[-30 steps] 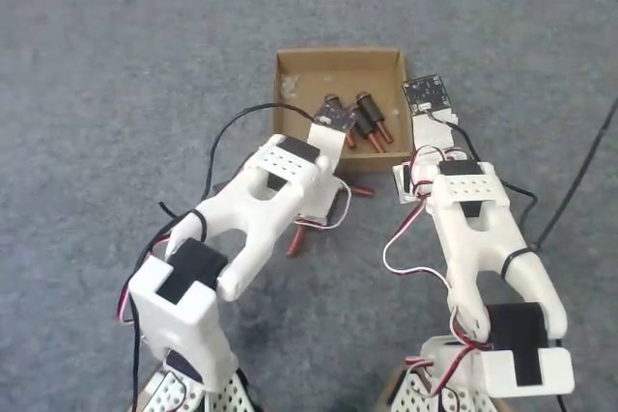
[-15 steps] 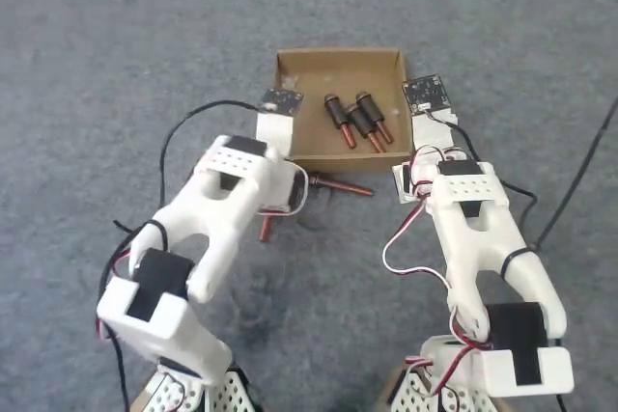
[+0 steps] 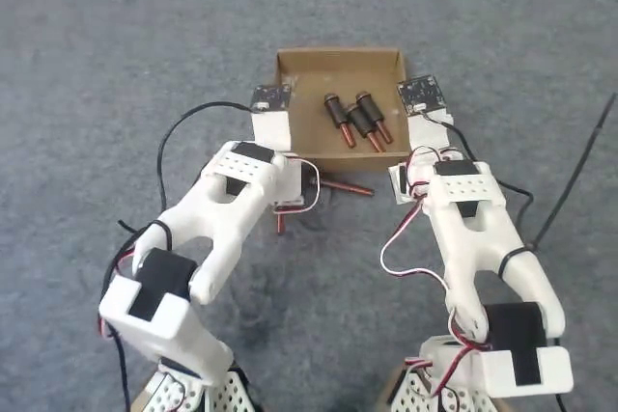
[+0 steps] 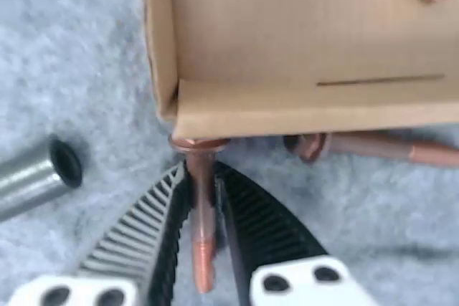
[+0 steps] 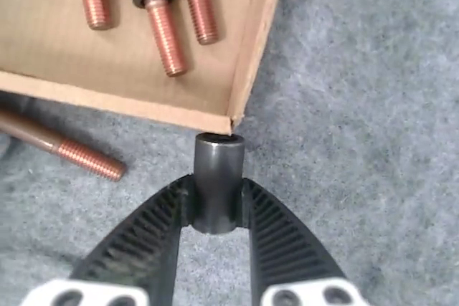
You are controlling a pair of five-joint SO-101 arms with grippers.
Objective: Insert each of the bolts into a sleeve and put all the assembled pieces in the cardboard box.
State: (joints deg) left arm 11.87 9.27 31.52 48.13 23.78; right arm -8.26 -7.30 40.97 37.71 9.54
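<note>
- Presently the left gripper [image 4: 201, 175] pinches a copper-coloured metal bolt [image 4: 204, 238] by its shank, low over the grey carpet [image 3: 87, 94]. The bolt's flanged head sits against, or just short of, the outside of the near wall of the shallow brown cardboard box [image 3: 338, 53]. What looks like its threaded end points back toward the wrist.
- Near that gripper a loose grey metal sleeve [image 4: 32, 177] lies on its side on the carpet, apart from the box.
- Inside the box lie three assembled pieces [image 3: 355, 121], each a dark collar on a copper shank.
- Just outside the near wall, between the two arms, a second loose copper bolt [image 3: 343, 186] rests flat on the carpet.
- Further right, the right gripper [image 5: 217, 202] is clamped on a short dark metal sleeve [image 5: 219, 166]. The sleeve's open mouth faces away from the wrist and sits just beside the box's near corner.
- Judging from this, the step in hand is mating the held bolt with the held sleeve:
  - Back both grippers off the cardboard first, so that neither snags the wall.
  - Present the threaded end, not the head, to the sleeve's mouth; the present grip probably calls for turning the wrist or regrasping.
  - Line up the two axes before pushing, and push gently, since a tilted bolt may jam at the rim or slip between the ribbed pads.
</note>
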